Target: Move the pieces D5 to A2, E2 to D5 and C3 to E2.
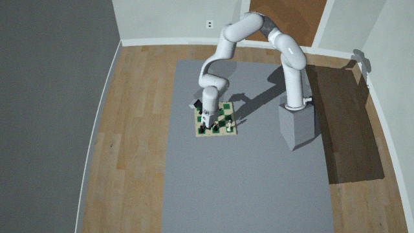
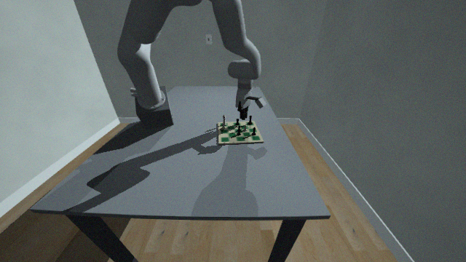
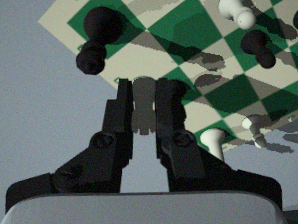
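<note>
Pincer (image 3: 143, 106) pinching a white chess piece (image 3: 143, 106), held upright, lifted above the board's (image 3: 60, 12) edge. Drop square judged to lie across the board from the corner black pawn (image 3: 100, 35); label unreadable.

From my station I see the arm (image 1: 292, 77) rising straight up from its pedestal (image 1: 295, 127), folding at the shoulder high near the back wall and sweeping across in a long arc. The forearm (image 1: 215, 61) then bends down, and the wrist (image 1: 210, 100) hangs vertical. The end effector (image 3: 143, 106) points straight down, lifted a little above the surface in the exterior view (image 2: 242, 108). Its two dark fingers stand nearly parallel with only a narrow gap, clamped on a white chess piece (image 3: 143, 92) whose form I can barely make out between them. The small side-mounted camera bracket (image 2: 259, 102) juts out from the wrist.
</note>
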Motion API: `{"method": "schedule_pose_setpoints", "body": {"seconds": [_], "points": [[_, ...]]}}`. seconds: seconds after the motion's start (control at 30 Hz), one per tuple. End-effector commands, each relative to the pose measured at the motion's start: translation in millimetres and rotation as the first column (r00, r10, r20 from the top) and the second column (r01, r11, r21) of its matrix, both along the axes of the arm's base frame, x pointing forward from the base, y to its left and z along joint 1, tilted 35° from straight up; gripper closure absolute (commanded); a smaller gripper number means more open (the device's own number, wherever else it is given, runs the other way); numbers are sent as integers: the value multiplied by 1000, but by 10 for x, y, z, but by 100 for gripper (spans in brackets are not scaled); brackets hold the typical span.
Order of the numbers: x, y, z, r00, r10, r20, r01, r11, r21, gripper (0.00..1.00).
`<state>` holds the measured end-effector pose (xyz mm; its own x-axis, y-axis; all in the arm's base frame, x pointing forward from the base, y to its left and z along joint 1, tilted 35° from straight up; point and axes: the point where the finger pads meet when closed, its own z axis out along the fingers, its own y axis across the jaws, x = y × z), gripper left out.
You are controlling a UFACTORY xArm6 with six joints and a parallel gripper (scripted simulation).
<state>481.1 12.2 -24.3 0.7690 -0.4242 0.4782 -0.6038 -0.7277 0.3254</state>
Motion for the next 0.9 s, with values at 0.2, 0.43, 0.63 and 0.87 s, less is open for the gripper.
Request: {"method": "schedule_pose_setpoints", "body": {"seconds": [0.2, 0.43, 0.63, 0.87], "points": [[-135, 360, 552, 1000, 0, 1, 0, 1000, 0, 100], [-143, 380, 583, 1000, 0, 1, 0, 1000, 0, 100], [-148, 372, 588, 1000, 0, 2, 0, 1000, 0, 100], [-527, -135, 846, 999, -38, 27, 38, 999, 12, 100]]}}
